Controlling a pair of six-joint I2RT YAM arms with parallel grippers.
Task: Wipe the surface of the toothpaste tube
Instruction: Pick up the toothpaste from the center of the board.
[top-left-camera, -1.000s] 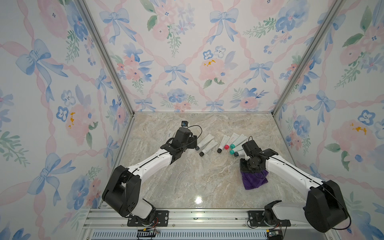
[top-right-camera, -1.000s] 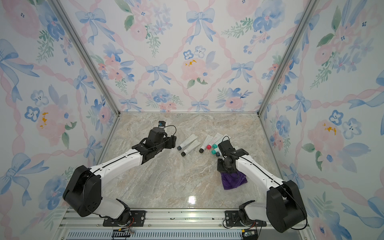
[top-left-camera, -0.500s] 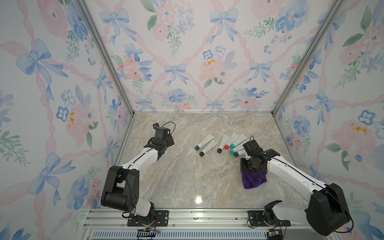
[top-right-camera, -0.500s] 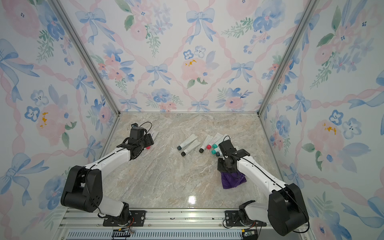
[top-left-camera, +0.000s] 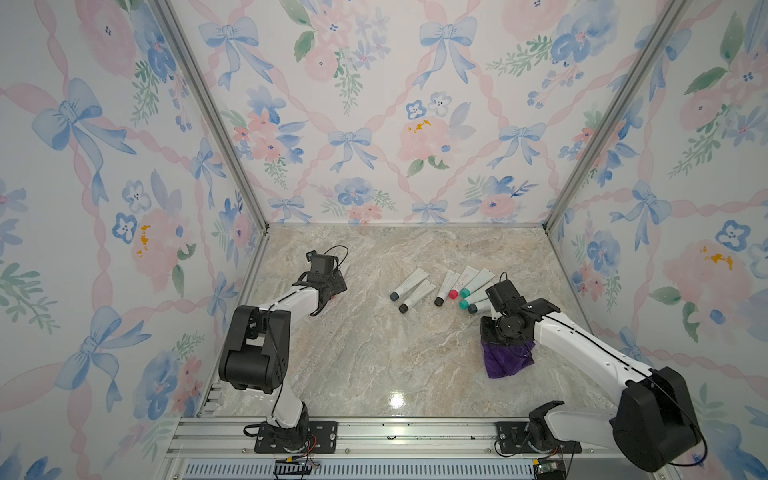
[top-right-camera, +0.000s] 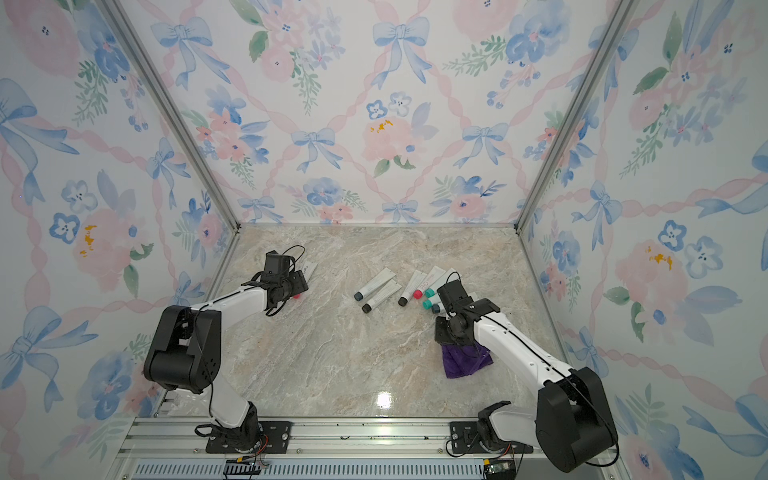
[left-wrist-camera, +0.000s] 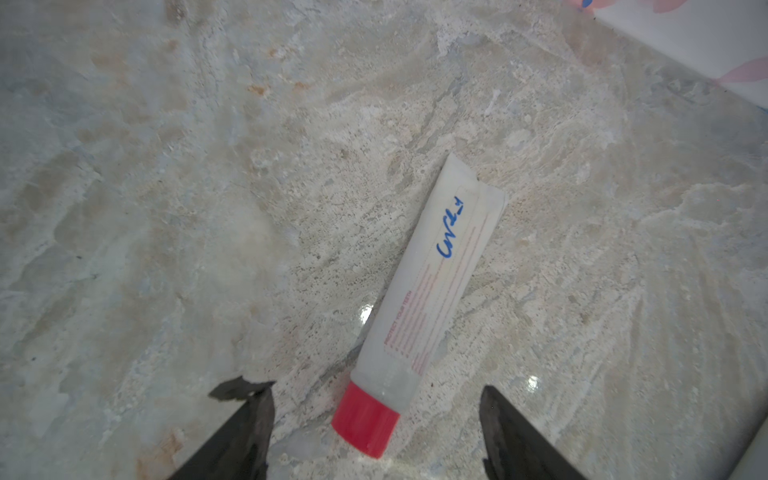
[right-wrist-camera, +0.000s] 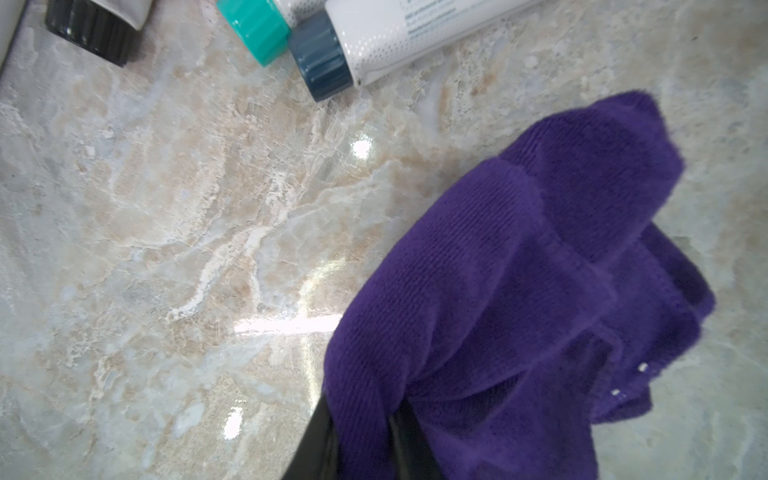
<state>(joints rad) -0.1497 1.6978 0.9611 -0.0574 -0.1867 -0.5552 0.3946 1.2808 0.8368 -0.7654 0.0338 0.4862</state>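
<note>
- Left gripper (left-wrist-camera: 370, 390): the jaws are spread wide and empty, with one finger to each side of the red cap of the toothpaste tube (left-wrist-camera: 436, 282). Nothing is gripped (the straddle is judged to be a line-up for a grasp near the cap).
- Toothpaste tube (top-right-camera: 309, 270): it is laid flat on the marble tabletop (top-left-camera: 374, 365), left of centre in both top views, well apart from the row of spare tubes (top-left-camera: 415, 286) right of centre.
- Right gripper (right-wrist-camera: 361, 444): it is clamped narrowly on a bunched purple cloth (right-wrist-camera: 519, 270), seen at lower right in both top views, so that a wiping pad is at hand.
- Step in hand: the tube is judged to be set apart so that it can be steadied while the cloth is brought across. Wiping is not yet begun.
</note>
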